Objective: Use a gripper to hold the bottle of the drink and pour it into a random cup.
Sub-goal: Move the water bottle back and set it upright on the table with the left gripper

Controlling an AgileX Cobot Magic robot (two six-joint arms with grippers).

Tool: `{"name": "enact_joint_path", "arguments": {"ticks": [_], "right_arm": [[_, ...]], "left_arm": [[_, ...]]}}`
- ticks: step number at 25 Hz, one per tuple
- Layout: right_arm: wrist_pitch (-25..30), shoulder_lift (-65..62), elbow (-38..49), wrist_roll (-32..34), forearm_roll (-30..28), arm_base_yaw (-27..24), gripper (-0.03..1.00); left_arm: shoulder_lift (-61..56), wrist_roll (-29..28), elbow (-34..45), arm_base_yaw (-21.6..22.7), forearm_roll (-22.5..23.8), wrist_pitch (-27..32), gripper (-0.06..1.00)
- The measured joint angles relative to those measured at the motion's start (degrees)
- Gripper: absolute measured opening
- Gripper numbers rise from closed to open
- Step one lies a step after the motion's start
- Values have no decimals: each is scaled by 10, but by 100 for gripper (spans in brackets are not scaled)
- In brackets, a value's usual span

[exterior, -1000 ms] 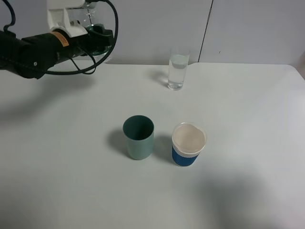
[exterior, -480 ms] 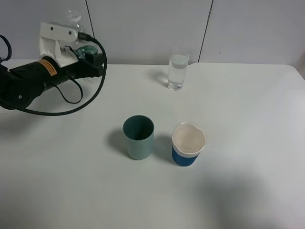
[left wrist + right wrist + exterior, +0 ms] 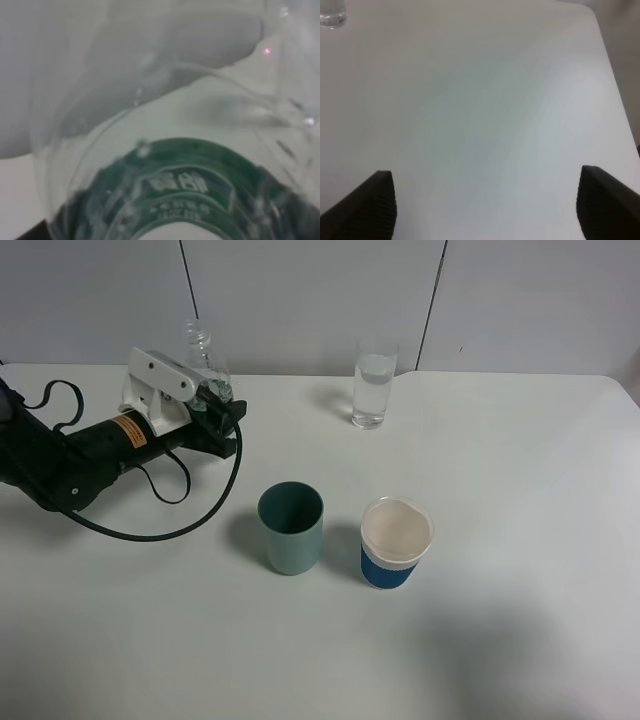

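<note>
Bottle [image 3: 205,358] is clamped upright in my left gripper [image 3: 215,410], lower and further right than a second ago, now over the table's [image 3: 520,490] far left part. Its green label [image 3: 190,190] shows across the lower part of my left wrist view. My right gripper [image 3: 485,205] stands spread apart, holding nothing. Glass [image 3: 373,385], far centre, holds clear liquid. Green cup [image 3: 291,528] and paper cup [image 3: 395,542] stand side by side, contents indiscernible.
</note>
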Motion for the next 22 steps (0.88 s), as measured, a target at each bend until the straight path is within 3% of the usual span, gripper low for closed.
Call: {"name": "enact_joint_path", "arguments": {"ticks": [22], "right_arm": [[0,0,0,0,-1,0,74]], "left_arm": [[78,0,-1,0,28,-37,55]]}}
